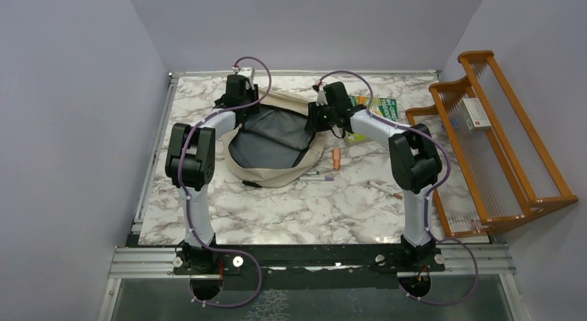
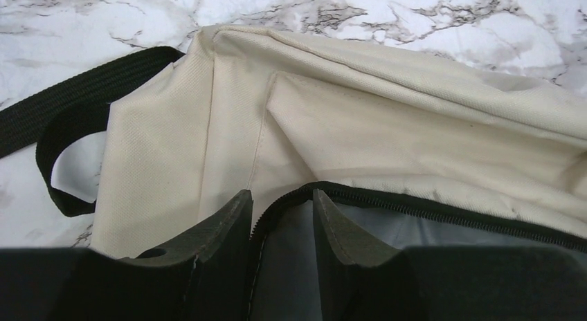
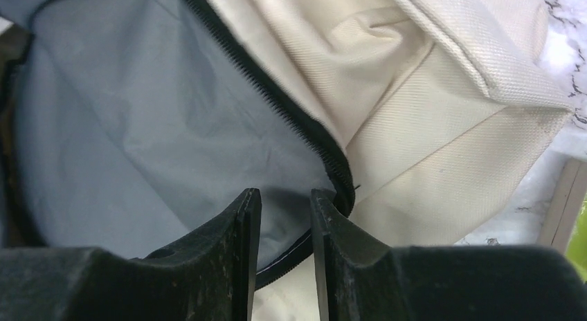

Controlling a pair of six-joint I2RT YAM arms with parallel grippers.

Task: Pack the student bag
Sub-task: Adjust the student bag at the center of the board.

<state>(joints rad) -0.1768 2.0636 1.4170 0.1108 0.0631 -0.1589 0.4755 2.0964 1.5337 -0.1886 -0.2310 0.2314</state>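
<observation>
The student bag [image 1: 277,138] lies at the middle back of the table, beige, its mouth wide open and its grey lining showing. My left gripper [image 1: 244,111] is at the bag's far left rim. In the left wrist view the gripper [image 2: 280,198] has its jaws a little apart astride the black zipper edge [image 2: 429,212], one finger outside on the beige fabric [image 2: 360,127] and one inside. My right gripper [image 1: 320,120] is at the right rim. In the right wrist view it [image 3: 285,196] stands the same way, jaws narrowly apart over the zipper edge [image 3: 277,99] and grey lining [image 3: 138,127].
A green book [image 1: 379,108] lies right of the bag. An orange marker [image 1: 336,158] and pens [image 1: 317,176] lie at the bag's front right, with another pen [image 1: 385,190] nearer. A wooden rack [image 1: 498,148] holding a white box [image 1: 476,113] stands at the right edge. A black strap [image 2: 62,106] lies beside the bag.
</observation>
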